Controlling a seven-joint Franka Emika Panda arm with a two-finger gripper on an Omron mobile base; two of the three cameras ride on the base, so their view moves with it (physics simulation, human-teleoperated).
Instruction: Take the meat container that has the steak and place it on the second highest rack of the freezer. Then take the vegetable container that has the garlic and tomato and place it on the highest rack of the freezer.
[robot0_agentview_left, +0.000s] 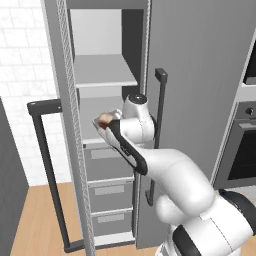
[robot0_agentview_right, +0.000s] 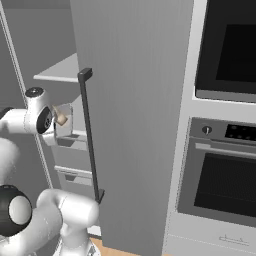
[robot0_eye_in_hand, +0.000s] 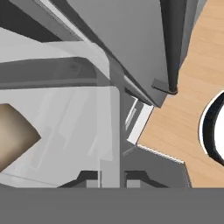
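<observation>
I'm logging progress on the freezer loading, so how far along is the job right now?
Done: the freezer door stands open and the meat container with the steak is picked up. In hand: the gripper is shut on the tray's wall, holding it at the open compartment near the lower shelf. Left: setting it on the second highest rack, then the whole vegetable container step.
</observation>
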